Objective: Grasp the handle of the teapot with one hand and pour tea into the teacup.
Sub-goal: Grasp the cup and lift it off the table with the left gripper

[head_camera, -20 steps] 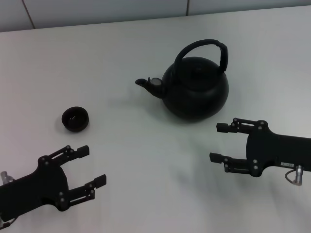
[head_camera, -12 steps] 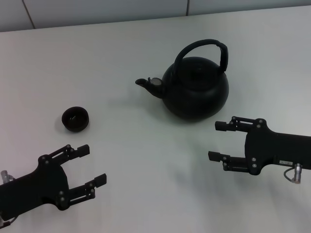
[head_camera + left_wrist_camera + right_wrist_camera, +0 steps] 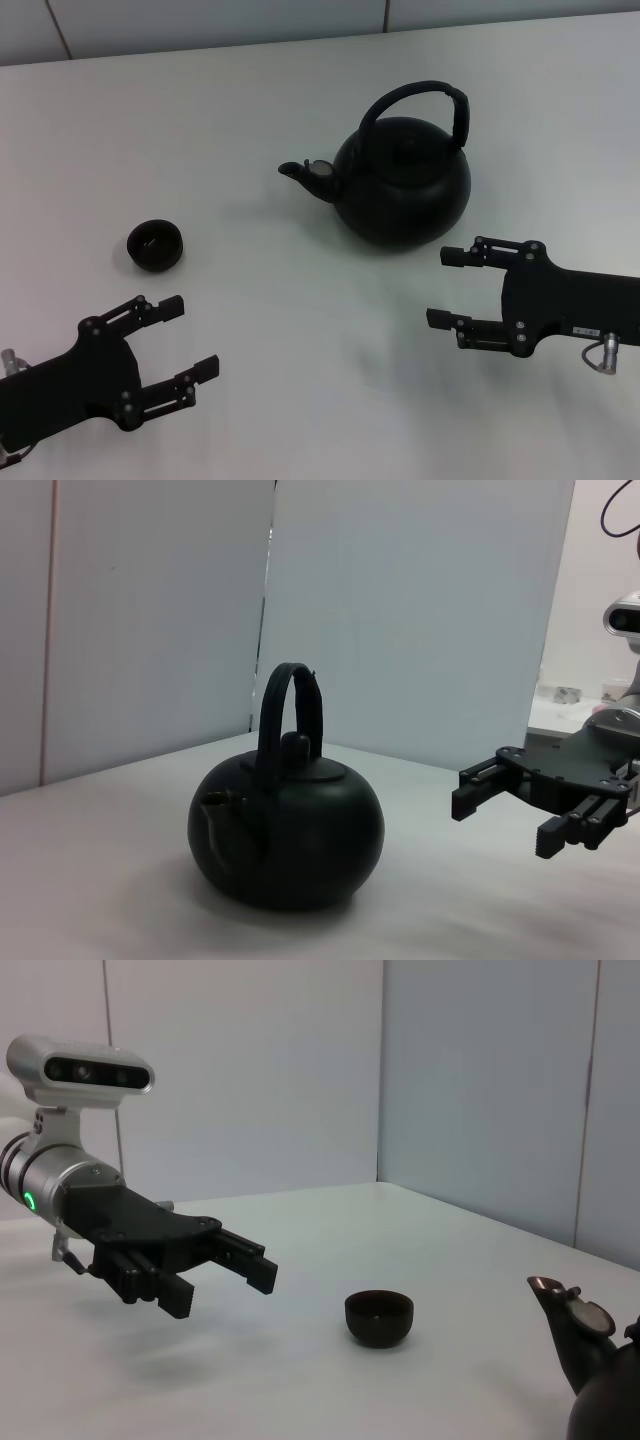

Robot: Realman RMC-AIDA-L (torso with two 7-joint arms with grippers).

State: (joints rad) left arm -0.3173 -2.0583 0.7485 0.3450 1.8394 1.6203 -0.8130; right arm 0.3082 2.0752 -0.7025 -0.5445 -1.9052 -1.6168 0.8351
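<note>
The matte-black teapot stands upright on the white table, spout toward the left, and it also fills the middle of the left wrist view. Its arched handle rises over the lid. A small black teacup sits well to the left of the pot, seen too in the right wrist view. My right gripper hovers open just in front of the pot's right side, holding nothing. My left gripper hangs open near the front left, below the cup.
The white table runs back to a pale wall panel. Bare tabletop lies between the cup and the pot.
My right gripper has crept slightly leftward and toward the teapot. The left arm, teapot and teacup have stayed still.
</note>
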